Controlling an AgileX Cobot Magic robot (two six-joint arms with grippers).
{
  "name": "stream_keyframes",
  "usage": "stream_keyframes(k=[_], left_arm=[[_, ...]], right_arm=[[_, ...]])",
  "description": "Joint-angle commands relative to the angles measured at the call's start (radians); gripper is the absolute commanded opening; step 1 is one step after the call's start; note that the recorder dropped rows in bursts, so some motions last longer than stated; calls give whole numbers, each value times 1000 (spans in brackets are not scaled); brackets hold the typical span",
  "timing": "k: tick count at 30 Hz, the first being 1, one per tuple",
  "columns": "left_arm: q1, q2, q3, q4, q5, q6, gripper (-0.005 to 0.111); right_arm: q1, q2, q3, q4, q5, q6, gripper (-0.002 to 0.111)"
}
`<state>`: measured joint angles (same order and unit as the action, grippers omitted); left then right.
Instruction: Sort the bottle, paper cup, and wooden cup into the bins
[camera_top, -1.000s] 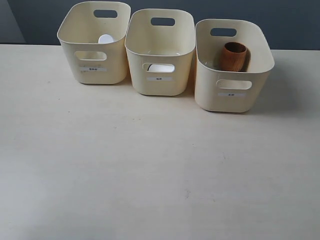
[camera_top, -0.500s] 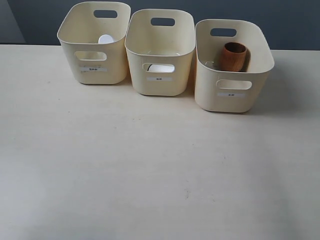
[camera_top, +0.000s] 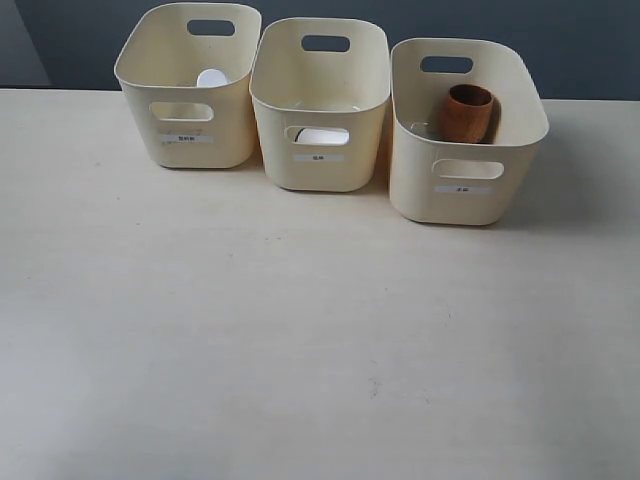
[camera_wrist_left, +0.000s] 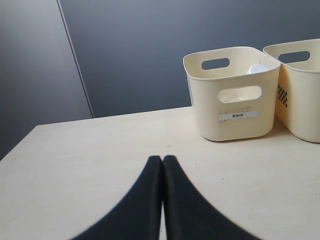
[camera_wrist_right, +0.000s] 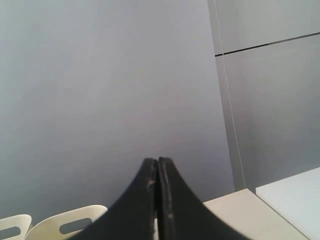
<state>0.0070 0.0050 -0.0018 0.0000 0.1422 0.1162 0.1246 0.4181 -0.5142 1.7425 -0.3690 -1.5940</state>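
Bins in a row at the far edge of the table (camera_top: 300, 330), seen from the exterior view: left bin (camera_top: 188, 85), middle bin (camera_top: 320, 105), right bin (camera_top: 465, 135). Only the white cap of the bottle (camera_top: 211, 77) clears the left bin's rim; its body is hidden. The paper cup (camera_top: 322, 136) shows merely as a white patch through the middle bin's front handle cut-out. The wooden cup (camera_top: 466, 112) stands upright in the right bin, its base hidden by the wall. Each front label carries small dark print, too small to read. Neither arm appears in the exterior view. Left gripper (camera_wrist_left: 162, 159) and right gripper (camera_wrist_right: 157, 161): fingers pressed together, holding nothing.
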Motion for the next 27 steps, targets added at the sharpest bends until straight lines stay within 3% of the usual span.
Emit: stream_keyframes(k=[1,10,19,27], left_arm=[[0,-5,2,0,-7,-2,0],[0,-5,2,0,-7,-2,0],[0,-5,2,0,-7,-2,0],[0,-5,2,0,-7,-2,0]], right_arm=[[-8,-5,4,2,-4,2,-1],[-27,-108,4,2,33,3,-1],[-205,-357,213,2,302,-5,-1],[-214,-391,291,2,442,-21,-1]])
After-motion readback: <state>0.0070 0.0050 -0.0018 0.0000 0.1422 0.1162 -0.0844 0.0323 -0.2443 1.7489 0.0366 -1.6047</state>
